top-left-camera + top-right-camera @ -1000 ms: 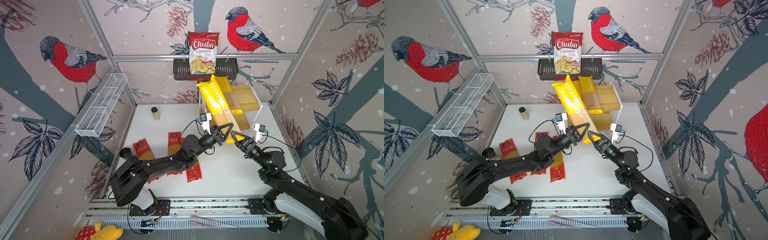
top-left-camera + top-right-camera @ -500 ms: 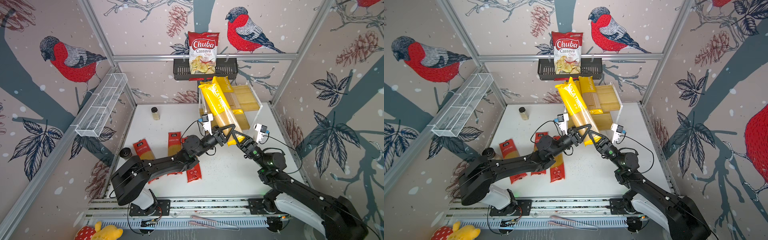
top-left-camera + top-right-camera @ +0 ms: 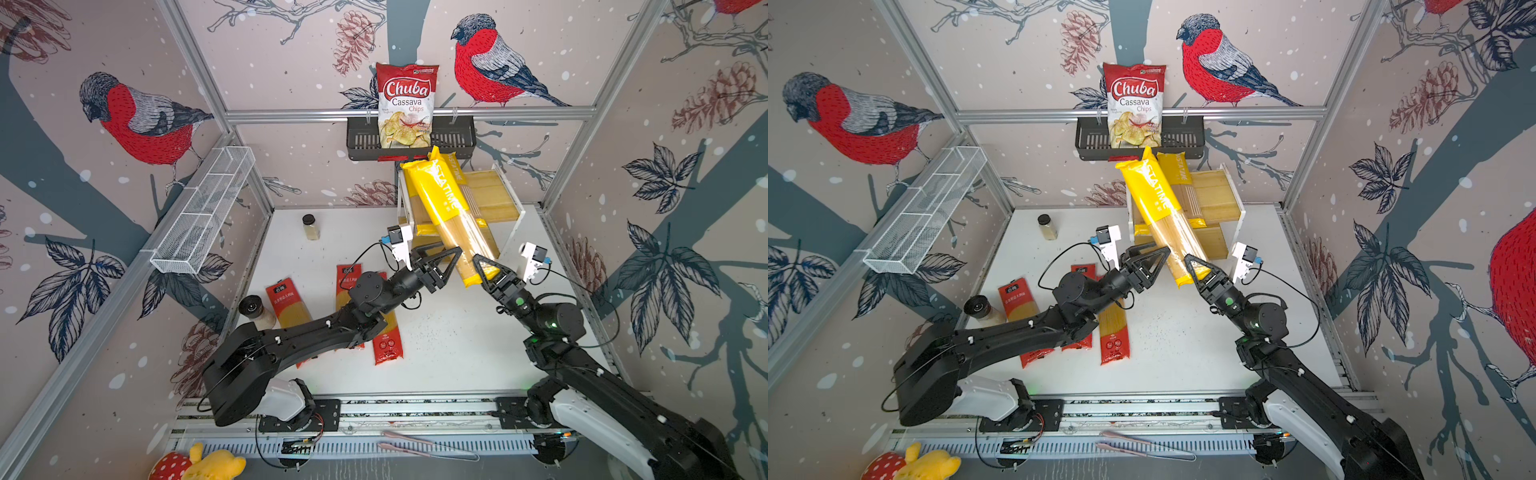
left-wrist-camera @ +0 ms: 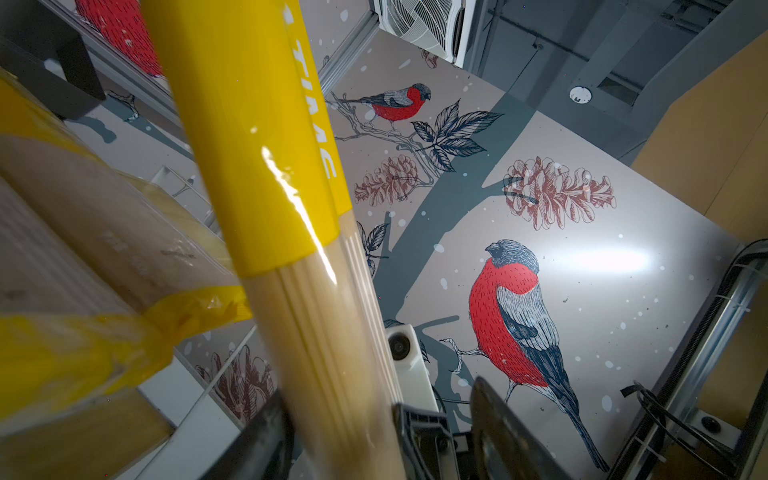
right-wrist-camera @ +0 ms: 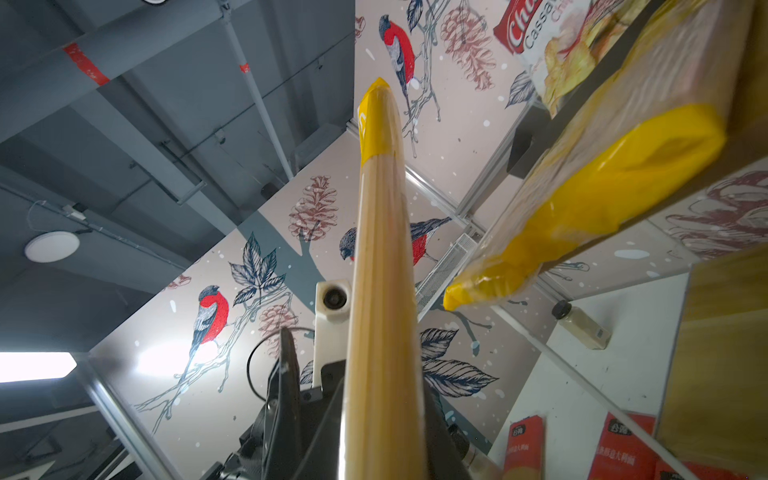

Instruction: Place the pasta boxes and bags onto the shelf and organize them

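Right claw [image 3: 482,269]: I am gripping a yellow pasta pack [image 3: 441,199] by its lower end, the pack slanting up toward the shelf [image 3: 496,195] at the worktop's [image 3: 449,353] back right corner. Left claw [image 3: 440,254]: I am holding it spread open around that pack.

The slanted pasta pack [image 3: 441,195] is coloured yellow at both ends, with white lettering and a clear middle. 3 red packs [image 3: 287,306] with black labels are seen on the white desk [image 3: 449,345]. The shelf [image 3: 496,195] is boarded in light wood and framed in white. The walls [image 3: 291,62] are printed with red-breasted birds.
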